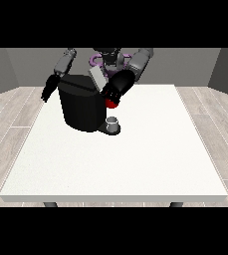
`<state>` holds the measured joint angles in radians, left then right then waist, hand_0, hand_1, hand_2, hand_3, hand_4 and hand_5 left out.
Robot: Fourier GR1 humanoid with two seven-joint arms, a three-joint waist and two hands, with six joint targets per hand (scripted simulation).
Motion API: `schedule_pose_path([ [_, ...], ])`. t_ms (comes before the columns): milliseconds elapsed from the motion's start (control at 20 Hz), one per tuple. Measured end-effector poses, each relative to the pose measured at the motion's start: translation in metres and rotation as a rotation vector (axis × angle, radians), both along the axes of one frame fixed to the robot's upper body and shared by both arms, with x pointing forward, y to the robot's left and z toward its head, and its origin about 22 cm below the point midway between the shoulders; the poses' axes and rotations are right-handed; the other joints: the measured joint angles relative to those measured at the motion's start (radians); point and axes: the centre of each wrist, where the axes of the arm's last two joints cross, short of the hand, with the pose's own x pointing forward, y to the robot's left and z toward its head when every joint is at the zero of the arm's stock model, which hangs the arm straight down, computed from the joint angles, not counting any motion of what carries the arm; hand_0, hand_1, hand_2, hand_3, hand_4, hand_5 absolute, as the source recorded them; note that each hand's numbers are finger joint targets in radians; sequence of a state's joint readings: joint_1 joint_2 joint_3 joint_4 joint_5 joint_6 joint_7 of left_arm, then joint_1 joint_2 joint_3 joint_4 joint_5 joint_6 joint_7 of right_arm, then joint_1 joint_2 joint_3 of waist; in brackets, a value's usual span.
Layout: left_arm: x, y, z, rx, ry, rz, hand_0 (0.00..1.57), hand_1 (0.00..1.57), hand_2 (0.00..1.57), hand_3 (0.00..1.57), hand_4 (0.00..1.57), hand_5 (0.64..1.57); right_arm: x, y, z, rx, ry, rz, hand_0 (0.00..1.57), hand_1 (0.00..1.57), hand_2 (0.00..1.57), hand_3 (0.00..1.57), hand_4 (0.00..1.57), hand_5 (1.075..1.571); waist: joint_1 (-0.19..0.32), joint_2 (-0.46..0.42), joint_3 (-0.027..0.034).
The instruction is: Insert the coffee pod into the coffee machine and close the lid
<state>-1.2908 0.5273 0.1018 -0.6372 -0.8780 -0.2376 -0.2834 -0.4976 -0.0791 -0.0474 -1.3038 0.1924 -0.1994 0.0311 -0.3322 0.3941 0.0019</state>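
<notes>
The black coffee machine [83,105] stands on the white table [135,164], at the far left-middle. Its grey lid [96,77] is tilted up at the top. The hand at the view's right [113,89] is at the machine's upper right corner, just under the raised lid and right above a red thing at the machine [112,103]. A small grey thing [113,122] sits on the machine's base below the red thing. The hand at the view's left [48,89] hangs beside the machine's left side with straight fingers, holding nothing.
The table's far edge runs just behind the machine. The robot's body [108,57] is behind the machine. White tabletop stretches to the front and right of the machine.
</notes>
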Motion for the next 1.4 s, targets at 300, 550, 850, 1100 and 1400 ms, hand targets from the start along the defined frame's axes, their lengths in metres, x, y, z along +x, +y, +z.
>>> schedule_pose_path([
  [300,-0.001,0.0,0.0,0.045,-0.038,0.015,0.0,0.0,0.62,0.49,0.0,1.571,0.002,-0.006,0.0,-0.012,0.005,-0.008,0.0,0.0,0.0,0.0,0.2,1.571,0.003,0.003,0.0009],
  [550,0.0,0.0,0.003,0.053,-0.046,0.016,0.0,0.0,0.53,0.45,0.0,1.571,0.003,-0.009,0.0,-0.024,0.001,-0.024,0.0,0.0,0.0,0.0,0.0,1.571,0.011,0.006,0.0013],
  [850,0.002,-0.005,-0.008,0.051,-0.019,0.012,0.0,0.0,0.22,0.15,0.0,1.571,0.0,-0.012,-0.014,0.011,0.031,-0.037,0.0,0.0,0.0,0.0,0.14,1.571,0.031,-0.026,0.0019],
  [1100,0.005,-0.02,-0.039,0.031,0.079,0.0,0.0,0.0,0.0,0.0,0.0,1.571,-0.006,-0.03,-0.042,0.028,0.118,-0.09,0.0,0.0,0.0,0.0,0.0,1.571,0.105,-0.118,-0.0003],
  [1400,0.002,-0.034,-0.108,-0.074,0.227,-0.054,0.0,0.0,0.15,0.0,0.0,1.571,-0.032,-0.053,-0.088,0.042,0.239,-0.146,0.0,0.0,0.0,0.0,0.0,1.571,0.188,-0.261,-0.0014],
])
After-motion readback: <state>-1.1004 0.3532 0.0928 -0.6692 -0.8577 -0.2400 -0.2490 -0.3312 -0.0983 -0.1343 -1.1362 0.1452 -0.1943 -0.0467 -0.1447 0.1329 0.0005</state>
